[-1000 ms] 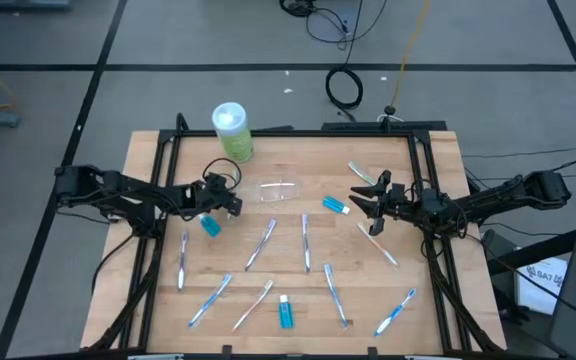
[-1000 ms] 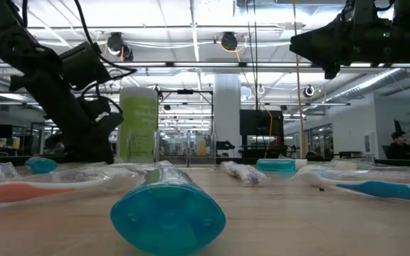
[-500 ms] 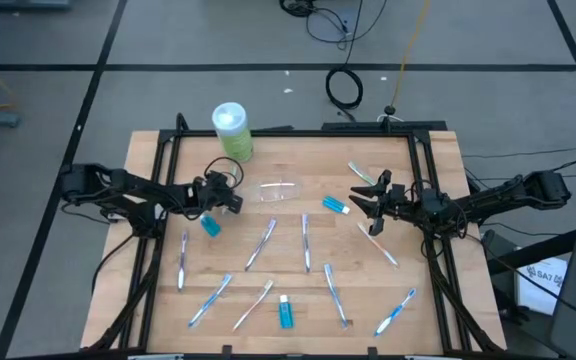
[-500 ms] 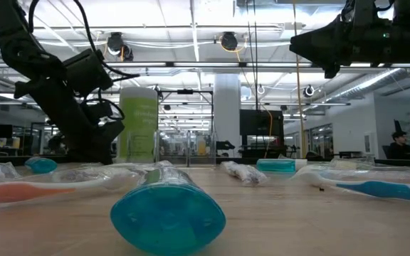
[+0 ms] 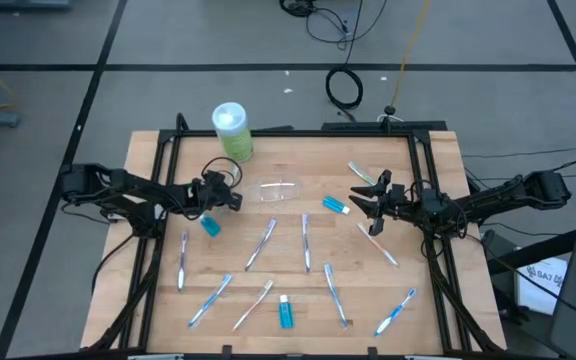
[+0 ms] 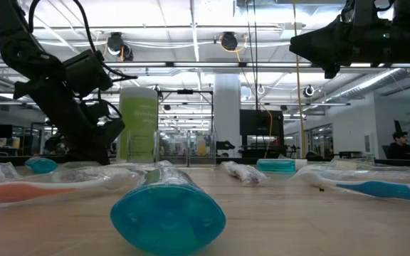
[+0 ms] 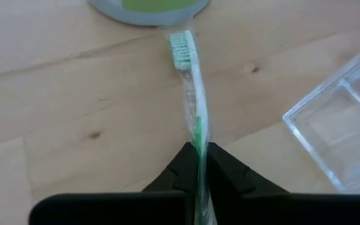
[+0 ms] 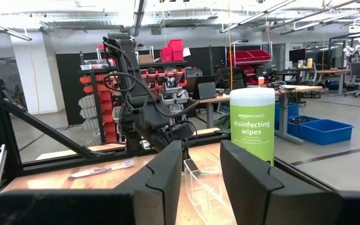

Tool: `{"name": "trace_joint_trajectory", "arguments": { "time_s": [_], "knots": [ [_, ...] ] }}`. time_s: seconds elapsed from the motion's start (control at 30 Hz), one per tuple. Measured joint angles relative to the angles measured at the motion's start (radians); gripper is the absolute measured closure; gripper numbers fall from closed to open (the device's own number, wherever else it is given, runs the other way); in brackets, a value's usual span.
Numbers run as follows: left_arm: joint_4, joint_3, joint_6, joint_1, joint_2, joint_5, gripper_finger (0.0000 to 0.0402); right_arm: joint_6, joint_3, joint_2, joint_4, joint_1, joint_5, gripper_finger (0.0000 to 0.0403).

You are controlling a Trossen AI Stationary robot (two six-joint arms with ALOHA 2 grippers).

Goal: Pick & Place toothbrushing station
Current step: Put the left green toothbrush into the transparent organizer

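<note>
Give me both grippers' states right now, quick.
Left gripper: shut on a green toothbrush in clear wrap.
Right gripper: open, holding nothing.

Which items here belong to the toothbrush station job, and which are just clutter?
Job: green toothbrush shut in the left gripper; clear tray; wrapped toothbrushes on the table; toothpaste tubes; right gripper, open, hovering.

Lying about: disinfecting wipes canister; cable coil on the floor.
</note>
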Motion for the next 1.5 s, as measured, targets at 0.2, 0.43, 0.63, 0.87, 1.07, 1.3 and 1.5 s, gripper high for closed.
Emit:
{"name": "trace_joint_trajectory", "arguments": {
  "time_s": [0.2, 0.43, 0.63, 0.87, 1.07, 1.3, 1.5],
  "knots": [
    [-0.011, -0.003, 0.019, -0.006, -0.101, 0.007, 0.0390, 0.000, 0.000, 0.000, 0.000, 0.000, 0.000, 0.0300],
    [-0.011, -0.003, 0.037, -0.070, -0.265, -0.082, 0.0394, 0.000, 0.000, 0.000, 0.000, 0.000, 0.000, 0.0300],
    [-0.014, -0.001, 0.064, -0.151, -0.390, -0.205, 0.0386, 0.000, 0.000, 0.000, 0.000, 0.000, 0.000, 0.0301],
    [0.228, -0.001, 0.289, -0.255, -0.445, -0.298, 0.0389, 0.000, 0.000, 0.000, 0.008, 0.000, 0.000, 0.0301],
    [0.476, 0.000, 0.456, -0.285, -0.425, -0.320, 0.0394, 0.000, 0.000, 0.000, 0.008, 0.000, 0.000, 0.0301],
    [0.745, 0.000, 0.627, -0.262, -0.318, -0.322, 0.0395, 0.000, 0.000, 0.000, 0.008, 0.000, 0.000, 0.0302],
    [0.947, 0.001, 0.684, -0.228, -0.154, -0.321, 0.0394, 0.000, 0.000, 0.000, 0.008, 0.000, 0.000, 0.0302]
  ]
}}
